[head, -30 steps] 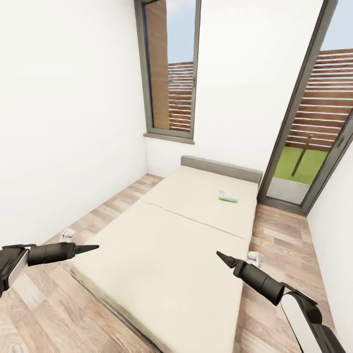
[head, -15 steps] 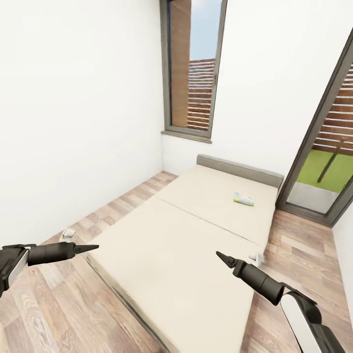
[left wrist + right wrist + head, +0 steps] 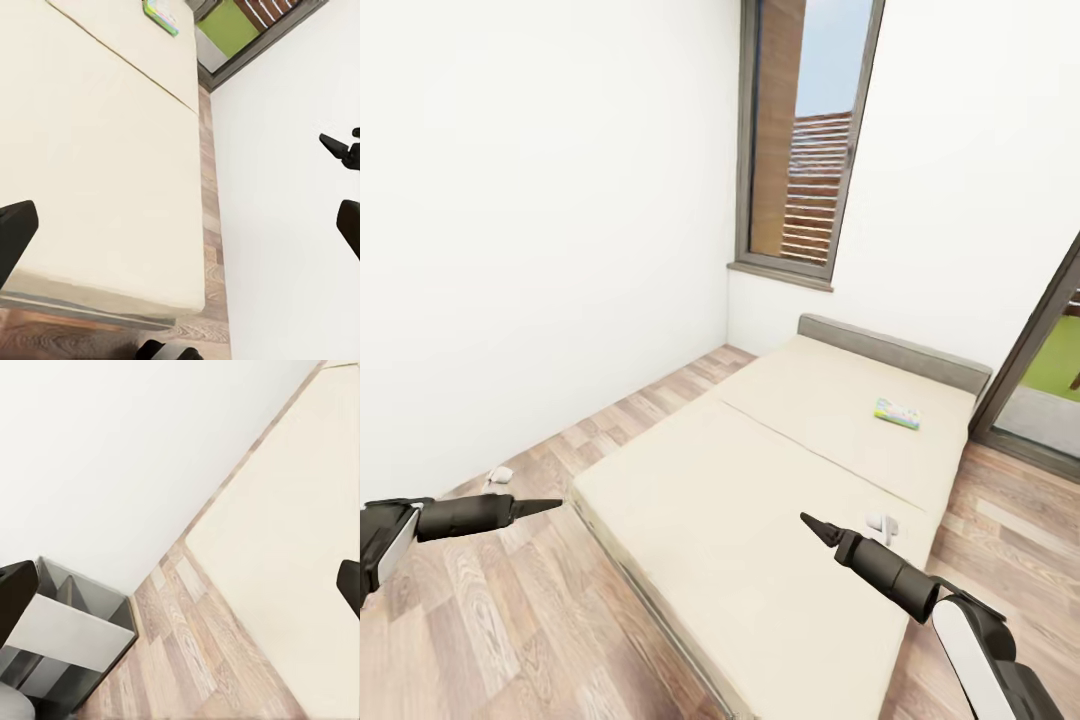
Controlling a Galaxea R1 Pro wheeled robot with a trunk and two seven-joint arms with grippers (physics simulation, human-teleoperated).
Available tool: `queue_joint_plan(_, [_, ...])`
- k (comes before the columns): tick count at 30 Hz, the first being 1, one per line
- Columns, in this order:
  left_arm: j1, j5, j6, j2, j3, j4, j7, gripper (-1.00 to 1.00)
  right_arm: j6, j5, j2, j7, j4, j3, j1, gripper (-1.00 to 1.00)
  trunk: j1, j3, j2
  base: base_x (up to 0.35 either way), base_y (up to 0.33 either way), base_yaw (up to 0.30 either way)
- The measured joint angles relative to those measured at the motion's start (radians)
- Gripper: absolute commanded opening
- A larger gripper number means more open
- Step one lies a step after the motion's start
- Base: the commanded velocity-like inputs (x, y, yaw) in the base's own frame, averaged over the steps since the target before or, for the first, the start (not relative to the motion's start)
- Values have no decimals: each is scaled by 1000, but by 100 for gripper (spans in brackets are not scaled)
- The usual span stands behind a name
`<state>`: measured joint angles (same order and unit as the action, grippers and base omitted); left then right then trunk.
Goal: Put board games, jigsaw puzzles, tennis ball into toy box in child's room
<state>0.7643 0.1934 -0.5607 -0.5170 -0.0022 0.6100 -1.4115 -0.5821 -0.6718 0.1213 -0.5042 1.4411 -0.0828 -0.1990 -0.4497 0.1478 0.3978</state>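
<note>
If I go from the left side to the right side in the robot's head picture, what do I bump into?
Left gripper → bed → right gripper → green-edged board game on the bed → glass door.

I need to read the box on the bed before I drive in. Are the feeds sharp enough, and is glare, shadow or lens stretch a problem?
Head view: even, soft light, no glare or hard shadows; the board game on the bed is too small to read, and the window frame leans, so the lens stretches. Left wrist view: the game is cut by the edge, its print blurred. Right wrist view: floor planks crisp.
</note>
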Motion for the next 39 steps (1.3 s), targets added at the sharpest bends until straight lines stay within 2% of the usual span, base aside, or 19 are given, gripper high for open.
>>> queue_joint_plan(25, [0, 1, 4, 0, 0, 2, -3, 100, 3, 0, 0, -2, 5, 0, 0, 100, 0, 16, 0, -70, 0, 262])
queue_joint_plan(39, [0, 1, 5, 2, -2, 2, -3, 100, 3, 0, 0, -2, 5, -1, 0, 100, 0, 18, 0, -141, -50, 278])
